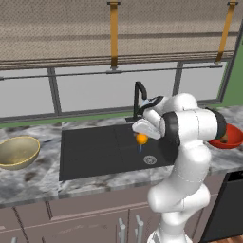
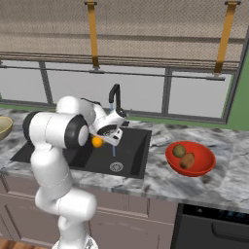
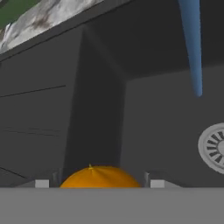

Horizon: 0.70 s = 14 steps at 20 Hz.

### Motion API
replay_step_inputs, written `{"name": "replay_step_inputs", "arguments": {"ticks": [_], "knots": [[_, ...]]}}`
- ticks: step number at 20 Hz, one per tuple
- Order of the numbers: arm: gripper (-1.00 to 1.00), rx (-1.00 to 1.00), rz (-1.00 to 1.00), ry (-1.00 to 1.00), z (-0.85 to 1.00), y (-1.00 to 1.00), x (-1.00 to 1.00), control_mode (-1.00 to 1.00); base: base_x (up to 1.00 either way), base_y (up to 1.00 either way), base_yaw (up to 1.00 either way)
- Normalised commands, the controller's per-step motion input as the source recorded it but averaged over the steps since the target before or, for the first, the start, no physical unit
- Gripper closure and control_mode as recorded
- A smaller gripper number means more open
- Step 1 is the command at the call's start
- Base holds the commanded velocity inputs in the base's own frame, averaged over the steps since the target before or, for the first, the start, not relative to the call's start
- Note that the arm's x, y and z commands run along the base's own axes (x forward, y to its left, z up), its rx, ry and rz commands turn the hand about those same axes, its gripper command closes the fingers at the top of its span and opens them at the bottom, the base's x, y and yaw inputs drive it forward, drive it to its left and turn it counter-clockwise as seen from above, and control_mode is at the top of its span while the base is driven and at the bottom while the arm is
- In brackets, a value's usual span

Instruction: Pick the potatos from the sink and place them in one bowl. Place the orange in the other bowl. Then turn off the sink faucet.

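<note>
Potatoes, one olive-brown lump (image 2: pixel 179 150) and one reddish-brown lump (image 2: pixel 187 160), are lying side by side, touching, inside the shallow glossy red bowl (image 2: pixel 204 168), which is sitting on the grey marbled stone table (image 2: pixel 160 182) just to the right of the large matte black sink basin (image 1: pixel 90 152). Over that sink, the small smooth bright orange ball (image 1: pixel 141 138) is hanging above the basin floor, gripped between the two fingers of the white arm's tool (image 1: pixel 142 138); in the hand view the orange (image 3: pixel 100 176) is sitting between the two pale grey fingertips (image 3: pixel 154 180), so the tool is standing fairly wide, closed on the fruit. Below and a little right of the orange, the round silver drain (image 1: pixel 150 160) is lying in the sink floor. A thin blue stream of water (image 3: pixel 191 48) is falling into the sink beside the orange, coming from the tall thin black hooked faucet (image 1: pixel 139 97) standing at the sink's back edge. Well left of the sink, the wide round tan-yellow bowl (image 1: pixel 18 152) with a pale golden inside is resting on the table, holding nothing that can be made out.
</note>
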Motion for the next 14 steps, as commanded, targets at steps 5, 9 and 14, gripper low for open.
{"name": "replay_step_inputs", "arguments": {"ticks": [5,9,14], "knots": [[1.00,0.00,0.02,0.00,0.73,-0.05,-0.57,-1.00,0.00,0.00,0.00],[1.00,0.00,0.02,0.00,0.83,-0.06,-0.50,-1.00,0.00,0.00,0.00],[1.00,0.00,0.01,0.00,0.86,0.00,-0.43,-1.00,0.00,0.00,0.00]]}}
